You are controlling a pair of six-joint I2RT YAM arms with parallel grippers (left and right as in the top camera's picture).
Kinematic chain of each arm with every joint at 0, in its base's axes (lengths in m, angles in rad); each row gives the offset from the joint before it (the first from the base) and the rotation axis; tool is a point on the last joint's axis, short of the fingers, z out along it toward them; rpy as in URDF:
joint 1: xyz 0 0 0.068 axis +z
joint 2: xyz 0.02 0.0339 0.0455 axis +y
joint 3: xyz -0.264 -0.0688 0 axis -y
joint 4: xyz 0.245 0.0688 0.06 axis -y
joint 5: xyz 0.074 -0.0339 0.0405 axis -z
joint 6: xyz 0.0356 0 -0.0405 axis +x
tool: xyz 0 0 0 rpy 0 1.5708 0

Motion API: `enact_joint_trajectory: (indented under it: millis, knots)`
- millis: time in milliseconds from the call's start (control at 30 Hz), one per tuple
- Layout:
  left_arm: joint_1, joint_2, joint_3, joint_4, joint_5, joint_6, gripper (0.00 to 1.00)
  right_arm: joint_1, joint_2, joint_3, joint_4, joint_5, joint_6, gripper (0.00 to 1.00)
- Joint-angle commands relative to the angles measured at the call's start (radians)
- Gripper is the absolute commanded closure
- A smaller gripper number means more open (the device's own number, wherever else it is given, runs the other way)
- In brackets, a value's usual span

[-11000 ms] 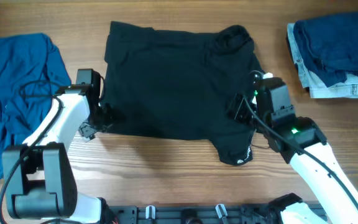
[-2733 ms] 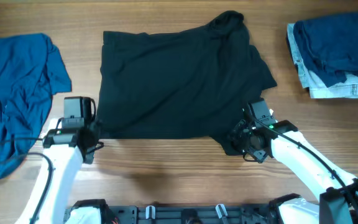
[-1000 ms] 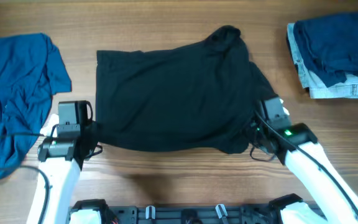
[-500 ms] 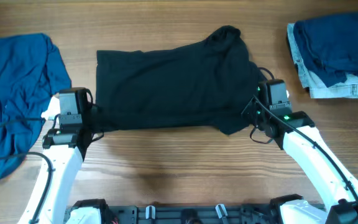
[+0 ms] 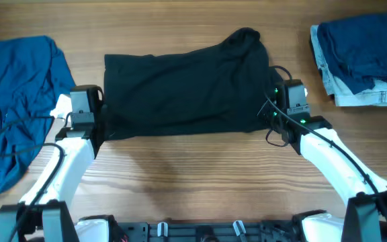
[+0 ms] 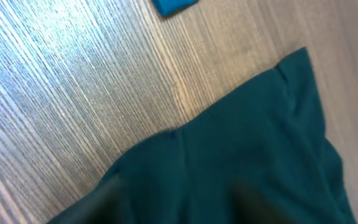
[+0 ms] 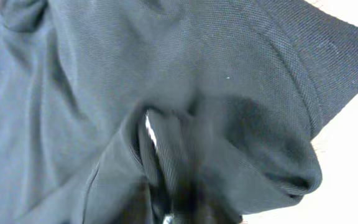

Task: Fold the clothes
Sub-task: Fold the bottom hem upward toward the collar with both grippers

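the black shirt (image 5: 187, 84) lies between the two claws. the left claw (image 5: 98, 126) touches its left edge, the right claw (image 5: 271, 115) its right edge. a blue cloth (image 5: 15, 101) lies left of the left claw.

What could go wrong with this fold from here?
1. The right gripper pinches a thick bunch of the large black cloth shirt, not a flat edge. Releasing may leave a lumpy right corner.
2. The left arm's black cable hangs above the crumpled bright-blue garment, so more arm motion might drag that garment.
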Motion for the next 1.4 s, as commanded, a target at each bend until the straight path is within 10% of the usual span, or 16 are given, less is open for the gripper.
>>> enact_joint_trajectory:
  millis: [0, 200, 467, 800, 1133, 1367]
  knots:
    - [0.002, 0.041, -0.003, 0.037, -0.035, 0.076, 0.0, -0.004, 0.018, 0.026, 0.022, 0.067, -0.036, 0.07]
    - [0.003, 0.028, 0.068, 0.097, -0.021, 0.247, 0.0, -0.027, 0.008, 0.176, -0.024, 0.062, -0.204, 0.0]
    - [0.003, 0.079, 0.572, -0.293, 0.155, 0.594, 0.01, -0.029, 0.066, 0.541, -0.213, -0.053, -0.484, 0.13]
    - [-0.012, 0.733, 1.263, -0.602, 0.175, 0.735, 0.01, -0.029, 0.506, 0.941, -0.27, -0.11, -0.6, 0.13]
    - [-0.026, 0.925, 1.275, -0.531, 0.108, 0.948, 0.09, -0.029, 0.515, 0.941, -0.277, -0.1, -0.618, 0.14]
    - [-0.026, 0.95, 1.275, -0.488, 0.09, 0.947, 0.38, -0.029, 0.515, 0.937, -0.282, -0.101, -0.615, 0.2]
